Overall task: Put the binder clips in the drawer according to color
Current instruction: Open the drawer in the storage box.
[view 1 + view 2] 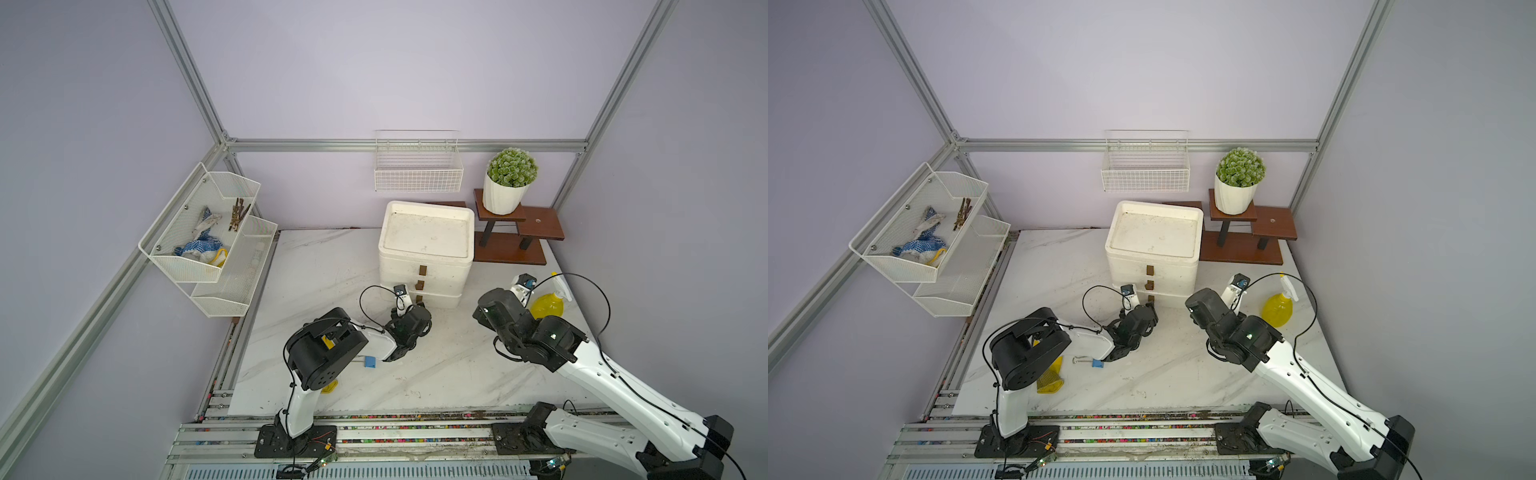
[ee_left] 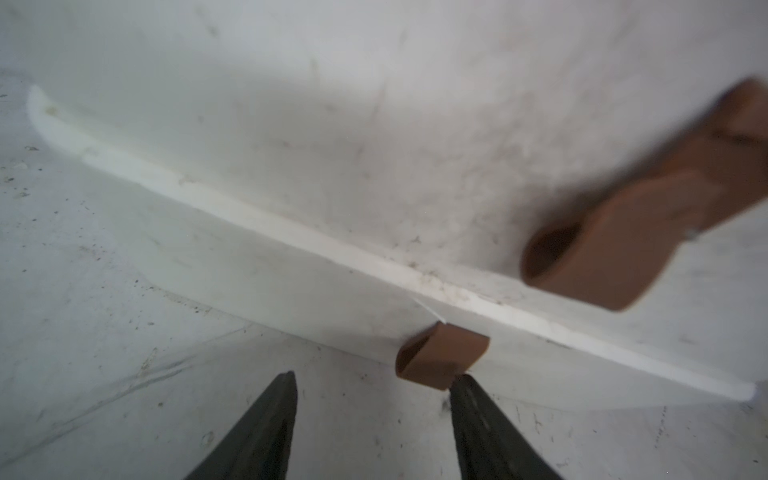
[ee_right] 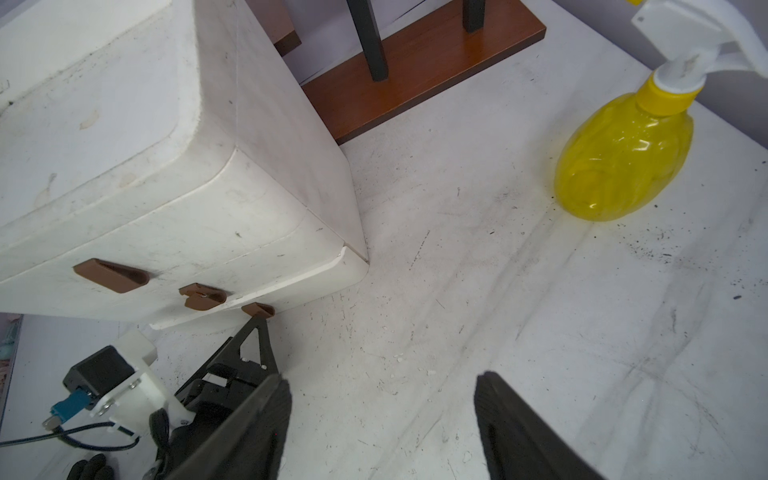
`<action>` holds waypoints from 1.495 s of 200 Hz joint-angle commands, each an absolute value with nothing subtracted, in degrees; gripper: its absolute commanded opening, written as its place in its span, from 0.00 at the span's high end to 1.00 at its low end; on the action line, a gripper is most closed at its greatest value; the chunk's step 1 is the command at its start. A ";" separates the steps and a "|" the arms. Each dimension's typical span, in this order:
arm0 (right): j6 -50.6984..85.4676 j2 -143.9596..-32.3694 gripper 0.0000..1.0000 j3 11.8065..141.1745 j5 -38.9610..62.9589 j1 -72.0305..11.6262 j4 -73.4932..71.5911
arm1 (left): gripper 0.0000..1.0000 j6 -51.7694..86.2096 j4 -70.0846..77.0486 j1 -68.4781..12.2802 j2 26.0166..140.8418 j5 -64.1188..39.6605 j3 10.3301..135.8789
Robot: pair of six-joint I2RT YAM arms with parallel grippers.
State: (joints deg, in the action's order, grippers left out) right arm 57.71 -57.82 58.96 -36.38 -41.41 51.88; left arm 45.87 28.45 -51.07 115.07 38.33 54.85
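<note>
The left gripper is hovering with jaws apart at the bottom handle of the drawer unit, one fingertip seemingly touching it in the blurred wrist view. The right gripper, jaws also spread and empty, is hanging over bare tabletop beside the unit. One blue binder clip is lying toward the tabletop's front-left corner.

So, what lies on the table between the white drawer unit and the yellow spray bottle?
Only bare table with a few dark specks, as the right wrist view shows.
</note>
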 commanded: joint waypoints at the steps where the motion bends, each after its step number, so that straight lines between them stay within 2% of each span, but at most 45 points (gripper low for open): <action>1: 56.65 -56.80 0.24 58.27 -36.14 -40.59 51.06 | 0.37 43.59 34.63 -50.93 117.39 41.61 55.97; 75: 56.07 -56.69 0.24 56.19 -34.88 -38.61 50.61 | 0.37 38.08 39.44 -51.27 119.96 39.61 58.67; 117: 55.81 -56.81 0.24 56.07 -34.09 -38.01 50.11 | 0.37 36.62 36.01 -50.76 121.37 40.33 61.74; 130: 55.72 -56.83 0.24 55.99 -33.91 -37.95 50.01 | 0.43 36.15 35.40 -50.62 121.36 40.73 62.18; 170: 55.91 -56.55 0.24 55.37 -33.41 -37.57 49.88 | 0.74 36.32 34.19 -50.54 120.83 42.36 61.75; 187: 55.84 -56.65 0.24 55.54 -33.22 -37.52 49.90 | 0.89 35.84 34.80 -50.54 120.44 42.11 61.27; 196: 55.81 -56.60 0.24 55.46 -33.20 -37.50 49.90 | 1.00 35.42 35.02 -50.54 120.33 42.02 61.11; 299: 56.07 -55.97 0.24 54.43 -32.73 -37.10 48.49 | 1.00 38.85 34.75 -54.46 113.40 42.82 52.42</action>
State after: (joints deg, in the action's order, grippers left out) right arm 56.34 -56.99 55.42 -33.04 -37.56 50.28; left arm 36.86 34.72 -52.99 117.60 39.88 55.70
